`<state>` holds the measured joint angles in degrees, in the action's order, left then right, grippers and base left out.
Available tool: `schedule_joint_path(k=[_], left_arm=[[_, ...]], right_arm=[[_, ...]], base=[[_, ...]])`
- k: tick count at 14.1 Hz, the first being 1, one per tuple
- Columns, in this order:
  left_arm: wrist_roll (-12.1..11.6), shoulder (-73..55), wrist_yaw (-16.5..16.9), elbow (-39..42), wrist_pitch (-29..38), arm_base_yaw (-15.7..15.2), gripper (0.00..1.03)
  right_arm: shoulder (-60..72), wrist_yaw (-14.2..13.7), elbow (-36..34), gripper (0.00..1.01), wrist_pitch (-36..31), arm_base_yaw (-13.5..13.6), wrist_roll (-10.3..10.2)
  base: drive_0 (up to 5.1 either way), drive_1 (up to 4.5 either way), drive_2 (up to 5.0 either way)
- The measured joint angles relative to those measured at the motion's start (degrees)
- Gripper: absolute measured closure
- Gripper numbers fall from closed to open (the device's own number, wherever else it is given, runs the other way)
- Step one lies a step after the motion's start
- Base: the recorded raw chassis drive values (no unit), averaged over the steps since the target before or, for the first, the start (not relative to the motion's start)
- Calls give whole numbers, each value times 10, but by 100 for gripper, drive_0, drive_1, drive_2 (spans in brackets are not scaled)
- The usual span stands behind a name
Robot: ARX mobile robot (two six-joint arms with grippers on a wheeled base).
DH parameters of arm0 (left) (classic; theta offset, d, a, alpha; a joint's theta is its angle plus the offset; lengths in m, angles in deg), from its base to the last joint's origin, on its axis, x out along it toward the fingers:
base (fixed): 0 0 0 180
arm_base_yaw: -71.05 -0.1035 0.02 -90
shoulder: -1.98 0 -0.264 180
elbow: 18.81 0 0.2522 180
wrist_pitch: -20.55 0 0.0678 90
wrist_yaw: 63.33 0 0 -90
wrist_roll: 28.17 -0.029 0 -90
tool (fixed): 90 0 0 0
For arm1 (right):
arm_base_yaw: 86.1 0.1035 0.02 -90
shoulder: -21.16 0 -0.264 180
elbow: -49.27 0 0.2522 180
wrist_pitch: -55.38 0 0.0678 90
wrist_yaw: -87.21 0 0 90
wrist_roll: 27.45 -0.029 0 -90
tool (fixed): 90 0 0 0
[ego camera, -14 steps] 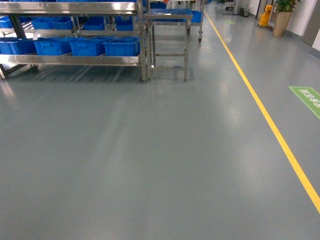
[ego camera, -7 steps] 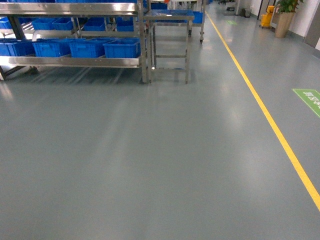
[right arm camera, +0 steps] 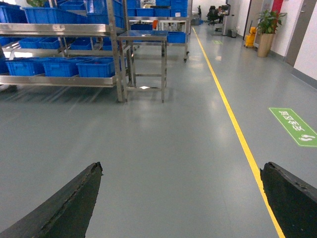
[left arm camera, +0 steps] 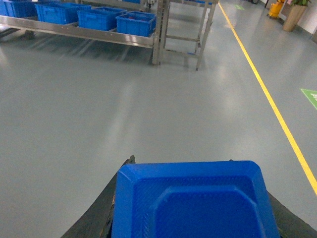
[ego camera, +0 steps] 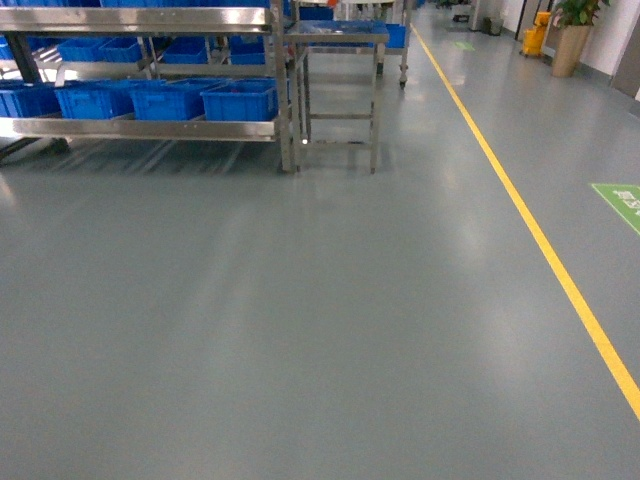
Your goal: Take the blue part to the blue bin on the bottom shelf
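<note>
Only the left wrist view shows the left gripper [left arm camera: 193, 208] clamping a blue part [left arm camera: 193, 198]; right gripper [right arm camera: 181, 198] gapes wide

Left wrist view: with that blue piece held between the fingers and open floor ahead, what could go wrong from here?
The blue part fills the left gripper view, hiding the grip, so slippage could go unnoticed. The steel table stands tight beside the rack, crowding approach to the bottom shelf.

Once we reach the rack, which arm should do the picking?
Right, probably: the right tool is open and empty, while a blue plastic piece fills the left tool.
</note>
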<state>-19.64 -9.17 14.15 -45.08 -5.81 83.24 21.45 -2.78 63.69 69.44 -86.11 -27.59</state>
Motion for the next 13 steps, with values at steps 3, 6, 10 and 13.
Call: schedule_joint_path(k=[3, 6, 10, 13], left_arm=[[0, 0, 0, 0, 1, 0, 60], [0, 0, 0, 0, 1, 0, 60], [0, 0, 0, 0, 2, 0, 60], [0, 0, 1, 0, 0, 0, 60]], right_arm=[[0, 0, 0, 3, 1, 0, 0], [0, 0, 0, 3, 0, 0, 0], [0, 0, 0, 3, -1, 0, 0], [0, 0, 0, 3, 2, 0, 0]], base=[[-152, -152, -152], [15, 415, -385], [7, 407, -393], [3, 403, -397]])
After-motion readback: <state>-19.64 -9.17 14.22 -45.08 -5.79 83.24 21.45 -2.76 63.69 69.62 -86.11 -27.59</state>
